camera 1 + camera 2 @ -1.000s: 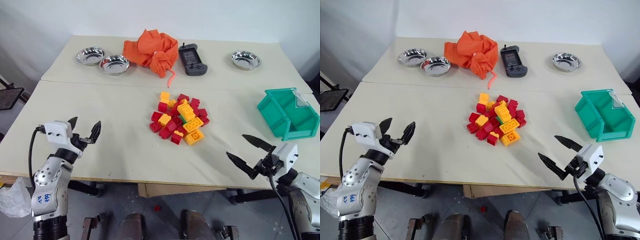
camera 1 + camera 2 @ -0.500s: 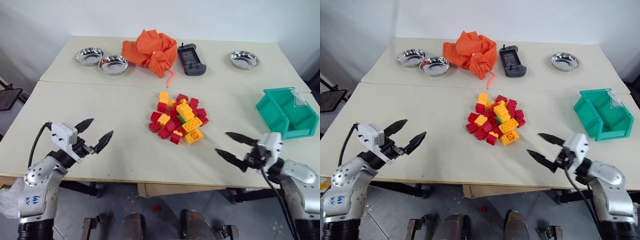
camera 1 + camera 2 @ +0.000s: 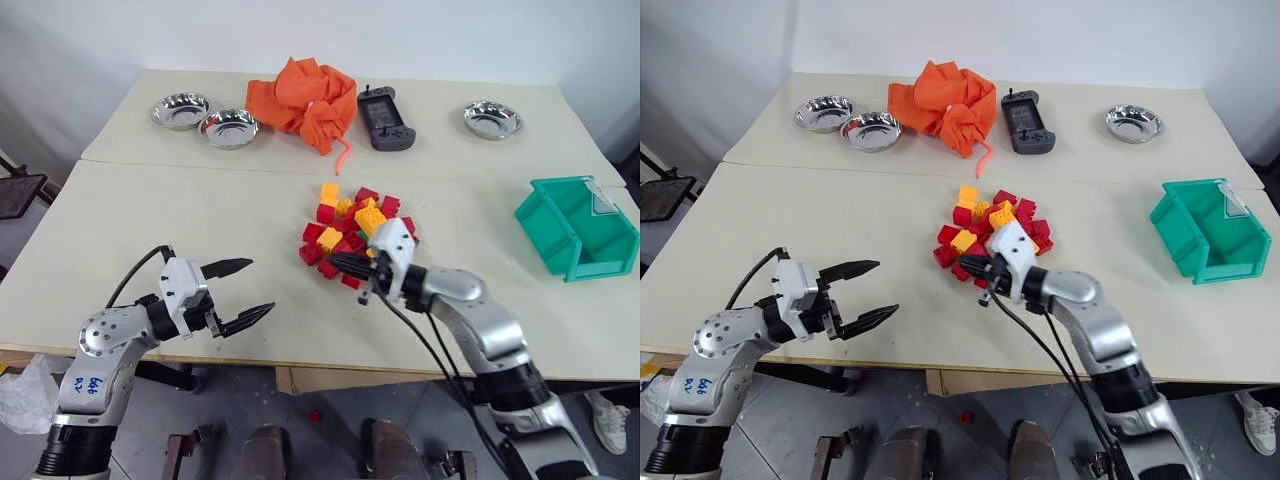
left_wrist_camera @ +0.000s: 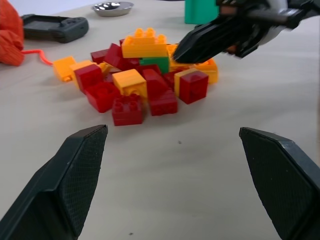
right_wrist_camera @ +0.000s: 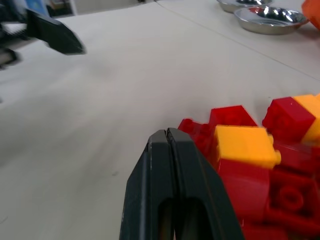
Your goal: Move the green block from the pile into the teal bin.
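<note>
- My right pincer (image 3: 343, 263) has its fingers pressed together on nothing, the tips at the near side of the pile (image 3: 358, 236).
- My left pincer (image 3: 246, 291) stands with its fingers wide apart, empty, above the worktop (image 3: 200, 220) near the front edge, well apart from the pile.
- The green block (image 4: 154, 64) sits inside the pile, under a yellow brick (image 4: 145, 45) and among red ones, just beside my right pincer's tips.
- The pile lies mid-worktop.
- The teal bin (image 3: 575, 225) stands at the worktop's right edge, well apart from the pile.
</note>
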{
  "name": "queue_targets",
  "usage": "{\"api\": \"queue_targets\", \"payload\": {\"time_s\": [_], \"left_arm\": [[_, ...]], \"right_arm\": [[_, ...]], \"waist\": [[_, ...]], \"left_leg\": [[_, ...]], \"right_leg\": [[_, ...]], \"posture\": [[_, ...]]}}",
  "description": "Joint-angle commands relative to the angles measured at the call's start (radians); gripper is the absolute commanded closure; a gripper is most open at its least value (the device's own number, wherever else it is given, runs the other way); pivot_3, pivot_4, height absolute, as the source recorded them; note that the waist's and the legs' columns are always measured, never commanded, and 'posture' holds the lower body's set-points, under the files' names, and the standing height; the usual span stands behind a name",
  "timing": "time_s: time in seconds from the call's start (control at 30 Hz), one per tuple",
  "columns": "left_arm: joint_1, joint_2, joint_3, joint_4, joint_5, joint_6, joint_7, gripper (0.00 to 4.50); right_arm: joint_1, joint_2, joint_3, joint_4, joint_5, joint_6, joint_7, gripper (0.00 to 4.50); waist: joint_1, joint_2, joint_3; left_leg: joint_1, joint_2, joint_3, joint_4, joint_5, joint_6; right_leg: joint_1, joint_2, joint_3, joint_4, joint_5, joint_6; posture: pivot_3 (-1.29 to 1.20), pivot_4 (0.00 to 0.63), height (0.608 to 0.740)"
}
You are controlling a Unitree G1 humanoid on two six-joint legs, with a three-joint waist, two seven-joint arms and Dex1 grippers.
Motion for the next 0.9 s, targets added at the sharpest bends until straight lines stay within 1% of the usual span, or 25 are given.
{"api": "queue_targets", "payload": {"time_s": [0.03,0.17,0.23,0.3,0.4,0.47,0.6,0.67,0.77,0.9], "left_arm": [[0.007,-0.004,0.018,-0.02,0.004,-0.019,0.017,0.0],[0.007,-0.014,0.012,-0.023,-0.006,-0.012,0.027,0.0],[0.002,-0.019,0.003,-0.023,-0.007,-0.012,0.025,0.0],[-0.003,-0.022,0.0,-0.02,-0.006,-0.013,0.024,0.0],[-0.022,-0.03,0.01,-0.001,-0.009,-0.007,0.037,0.0],[-0.029,-0.032,0.012,0.005,-0.007,-0.004,0.039,0.0],[-0.021,-0.023,0.021,0.001,-0.009,0.002,0.035,0.0],[-0.005,-0.016,0.031,-0.007,-0.01,0.004,0.035,0.0],[0.016,-0.012,0.044,-0.019,-0.01,0.008,0.04,0.0],[0.03,-0.008,0.059,-0.026,-0.01,0.012,0.044,0.0]], "right_arm": [[-0.081,0.007,-0.044,0.125,-0.076,-0.045,-0.097,4.48],[-0.21,-0.049,-0.111,0.42,-0.137,-0.173,-0.136,4.48],[-0.277,-0.073,-0.155,0.558,-0.131,-0.231,-0.129,4.48],[-0.32,-0.085,-0.173,0.641,-0.13,-0.266,-0.106,4.48],[-0.374,-0.116,-0.182,0.798,-0.151,-0.314,-0.068,4.48],[-0.39,-0.121,-0.182,0.842,-0.155,-0.352,-0.032,4.48],[-0.365,-0.103,-0.169,0.745,-0.116,-0.354,0.107,4.48],[-0.311,-0.118,-0.131,0.632,-0.12,-0.313,0.18,4.48],[-0.235,-0.151,-0.101,0.478,-0.117,-0.218,0.246,4.48],[-0.142,-0.217,-0.076,0.279,-0.082,-0.043,0.329,4.48]], "waist": [[-0.001,0.0,0.0],[-0.002,0.0,0.0],[-0.003,0.0,0.0],[-0.004,0.0,0.0],[-0.02,0.0,0.0],[-0.027,0.0,0.0],[-0.04,0.001,0.0],[-0.042,0.001,0.0],[-0.038,0.001,0.0],[-0.023,0.001,0.0]], "left_leg": [[0.0,0.0,0.0,0.0,0.0,0.0],[0.0,0.0,0.0,0.0,0.0,0.0],[0.0,0.0,0.0,0.0,0.0,0.0],[0.0,0.0,0.0,-0.001,0.0,0.0],[0.0,0.0,0.0,-0.002,0.0,0.0],[0.0,0.0,0.001,-0.002,0.0,0.0],[0.0,0.0,0.001,-0.002,0.0,0.0],[0.0,0.001,0.001,-0.002,0.0,0.0],[0.0,0.001,0.001,-0.002,0.0,0.0],[0.0,0.001,0.001,-0.001,0.0,0.0]], "right_leg": [[0.0,0.0,0.0,0.0,0.0,0.0],[0.0,0.0,0.0,0.0,0.0,0.0],[0.0,0.0,0.0,0.0,0.0,0.0],[0.0,0.0,0.0,-0.001,0.0,0.0],[0.0,0.0,0.0,-0.001,0.0,0.0],[0.0,0.0,0.0,-0.001,0.0,0.0],[-0.001,0.0,0.0,-0.001,0.0,0.0],[-0.001,0.0,0.0,-0.001,0.0,0.0],[-0.001,0.0,0.0,-0.001,0.0,0.0],[0.0,0.0,0.0,-0.001,0.0,0.0]], "posture": [[0.0,0.15,0.74],[0.0,0.15,0.74],[0.0,0.15,0.74],[0.0,0.15,0.74],[0.0,0.15,0.74],[0.0,0.15,0.74],[0.0,0.15,0.74],[0.0,0.15,0.74],[0.0,0.15,0.74],[0.0,0.15,0.74]]}}
